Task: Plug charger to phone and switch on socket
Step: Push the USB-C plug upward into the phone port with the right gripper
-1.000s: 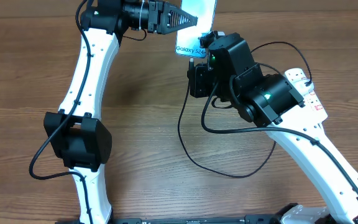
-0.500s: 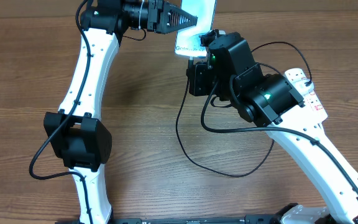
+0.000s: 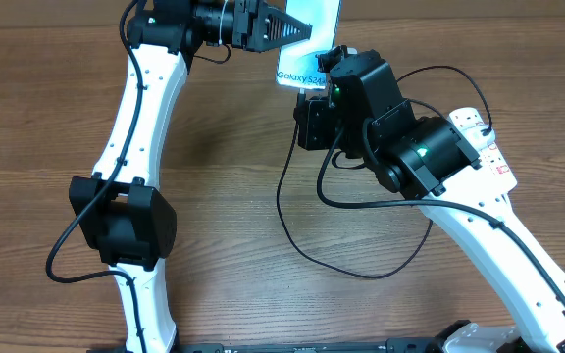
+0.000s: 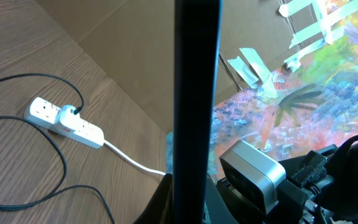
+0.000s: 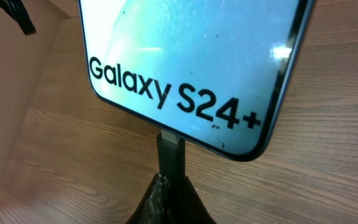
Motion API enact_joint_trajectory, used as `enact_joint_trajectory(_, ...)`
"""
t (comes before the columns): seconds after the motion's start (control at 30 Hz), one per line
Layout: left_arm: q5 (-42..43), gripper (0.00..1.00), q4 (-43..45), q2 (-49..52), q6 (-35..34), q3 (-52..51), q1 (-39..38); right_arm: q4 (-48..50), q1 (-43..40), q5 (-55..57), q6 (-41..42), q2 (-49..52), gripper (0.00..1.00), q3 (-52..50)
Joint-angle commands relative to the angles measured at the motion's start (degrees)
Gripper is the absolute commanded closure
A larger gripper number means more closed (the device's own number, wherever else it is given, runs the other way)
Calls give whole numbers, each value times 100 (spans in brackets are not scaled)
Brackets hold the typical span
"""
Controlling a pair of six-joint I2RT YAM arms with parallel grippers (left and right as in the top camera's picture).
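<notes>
The phone (image 5: 191, 56) is held clear of the tabletop (image 3: 224, 196) at the far edge of the work area. It is clamped from the side in the closed left pincer (image 3: 297, 31), with its lit screen turned upward and its lettered end pointed toward the right arm. The charger's connector tip (image 5: 169, 152) is gripped in the closed right pincer (image 5: 169, 198) and is presented directly at that lettered end.

In the right wrist view the tip is seen meeting the phone's bottom edge at about its middle. The connector's long axis is set roughly square to that edge and in line with the phone's length. Whether the tip is seated in the port or only touching cannot be told.

The coming move is judged to turn on this alignment. A short push along the phone's long axis, away from the right pincer, is what is called for. Any sideways offset or tilt could be expected to jam the tip against the frame.

The charger cable (image 3: 281, 201) is trailed in a loose loop across the tabletop beside the right arm. The power strip (image 4: 64, 121) is laid flat, well apart from the phone, on the right arm's side, with the white plug (image 4: 69, 112) already inserted in one outlet. Its switch is judged to be reached more readily by the right arm.
</notes>
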Motion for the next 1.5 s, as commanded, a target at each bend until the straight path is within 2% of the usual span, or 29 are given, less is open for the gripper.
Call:
enact_joint_trajectory(0.0,103,96,44,-160,-50,127,13,42,-20,17,20,-168,96,155)
enact_joint_trajectory(1.47,9,96,22,-160,-55,127,-9,26,-9,-2,-42,-166,96,155)
